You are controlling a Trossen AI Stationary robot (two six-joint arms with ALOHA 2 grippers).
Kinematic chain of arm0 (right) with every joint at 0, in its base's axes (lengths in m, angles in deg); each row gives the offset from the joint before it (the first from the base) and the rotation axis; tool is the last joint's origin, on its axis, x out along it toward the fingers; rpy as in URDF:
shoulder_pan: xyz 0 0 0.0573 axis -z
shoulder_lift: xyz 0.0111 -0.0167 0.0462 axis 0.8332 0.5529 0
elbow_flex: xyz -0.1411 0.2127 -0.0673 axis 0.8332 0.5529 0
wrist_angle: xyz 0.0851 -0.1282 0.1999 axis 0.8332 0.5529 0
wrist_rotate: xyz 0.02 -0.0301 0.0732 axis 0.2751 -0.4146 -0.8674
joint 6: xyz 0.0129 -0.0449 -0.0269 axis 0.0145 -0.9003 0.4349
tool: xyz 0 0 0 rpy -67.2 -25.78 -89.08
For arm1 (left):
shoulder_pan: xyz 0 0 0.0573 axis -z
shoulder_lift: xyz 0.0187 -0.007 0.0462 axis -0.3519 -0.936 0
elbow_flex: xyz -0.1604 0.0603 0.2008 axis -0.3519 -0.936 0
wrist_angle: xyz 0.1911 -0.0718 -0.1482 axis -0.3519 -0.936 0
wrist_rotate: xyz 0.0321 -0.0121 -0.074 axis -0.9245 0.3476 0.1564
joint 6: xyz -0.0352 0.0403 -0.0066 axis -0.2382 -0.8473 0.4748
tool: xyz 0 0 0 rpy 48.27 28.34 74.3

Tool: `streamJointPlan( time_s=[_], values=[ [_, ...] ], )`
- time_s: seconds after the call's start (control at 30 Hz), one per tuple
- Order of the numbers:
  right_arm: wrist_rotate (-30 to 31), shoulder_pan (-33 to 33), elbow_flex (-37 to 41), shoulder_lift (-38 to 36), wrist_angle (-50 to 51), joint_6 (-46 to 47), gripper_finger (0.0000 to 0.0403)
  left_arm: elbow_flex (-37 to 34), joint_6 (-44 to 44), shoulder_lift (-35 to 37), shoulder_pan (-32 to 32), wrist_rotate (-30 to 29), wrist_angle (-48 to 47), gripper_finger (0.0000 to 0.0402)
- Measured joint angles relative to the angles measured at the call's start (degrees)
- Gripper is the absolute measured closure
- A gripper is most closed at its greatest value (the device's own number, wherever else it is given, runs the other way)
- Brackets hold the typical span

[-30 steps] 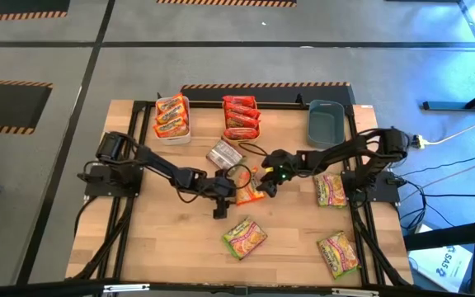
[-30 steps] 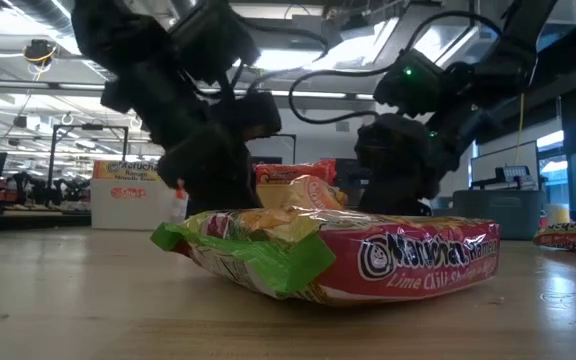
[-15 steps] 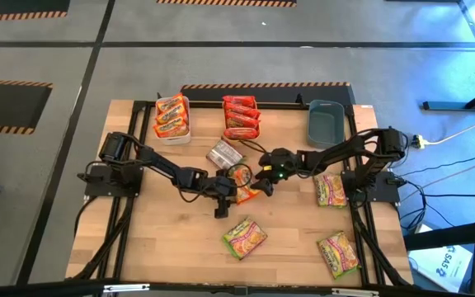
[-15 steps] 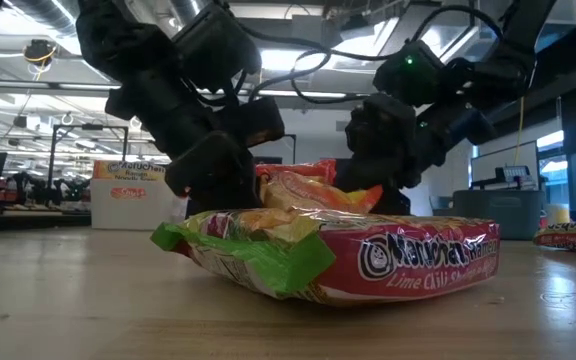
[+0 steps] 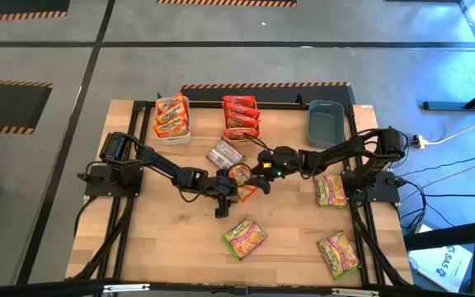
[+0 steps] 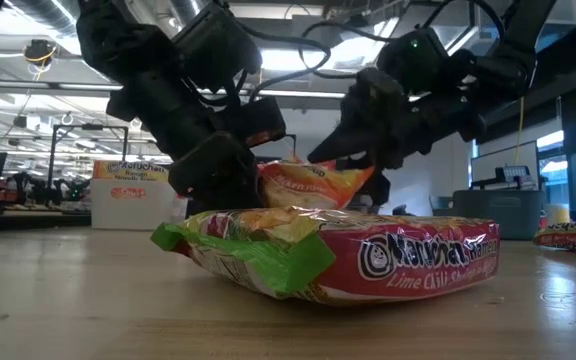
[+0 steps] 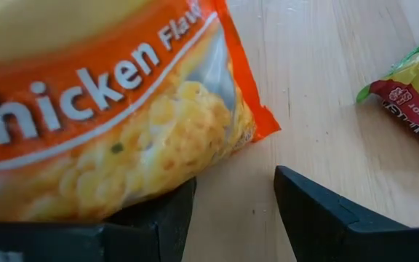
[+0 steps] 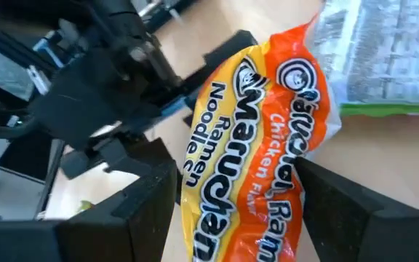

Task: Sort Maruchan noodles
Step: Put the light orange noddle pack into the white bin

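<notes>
An orange Maruchan chicken packet (image 5: 242, 176) stands tilted at the table's middle, between my two grippers. My right gripper (image 5: 258, 170) reaches in from the right and holds it, part open. My left gripper (image 5: 227, 191) stands open just left of the packet, with bare wood between its fingers (image 7: 318, 211). A silvery packet (image 5: 223, 154) lies face down behind them. Green packets lie flat at the near middle (image 5: 244, 238), at the right (image 5: 331, 188) and at the near right (image 5: 337, 252). My right gripper pinches the orange packet by its two long sides (image 8: 195, 182) between its two fingers, and the packet reaches forward past the fingertips. The fingers come from the table's right, slanting down, along the packet. The packet sits tilted; the green packet (image 6: 338, 255) hides its lower end. My left gripper has the orange packet's edge (image 7: 158, 193) over one finger (image 7: 162, 218); whether they touch I cannot tell.
At the far edge stand a white bin (image 5: 171, 117) with orange packets, an orange bin (image 5: 241, 117) with red packets and a grey-blue bin (image 5: 326, 122). Cables loop near the right gripper. Bare wood lies at the near left.
My right gripper has risen, tipped its fingers upward and gone a little toward the far left. The orange packet, lying flat on the table a second ago, has been raised at its right end and now stands tilted, closer to the silvery packet.
</notes>
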Motion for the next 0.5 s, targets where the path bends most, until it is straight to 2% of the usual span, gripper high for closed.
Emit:
streamJointPlan(
  time_s=[0.27,0.5],
  values=[
    [6.4,0.0,0.0,0.0,0.7,1.6,0.0148,-0.1,-0.2,-0.1,0.1,1.0,3.3,0.0214],
    [6.8,0.0,-0.1,2.3,1.2,3.0,0.0148,-0.1,-0.3,-0.1,0.2,1.6,4.2,0.0214]
  ],
)
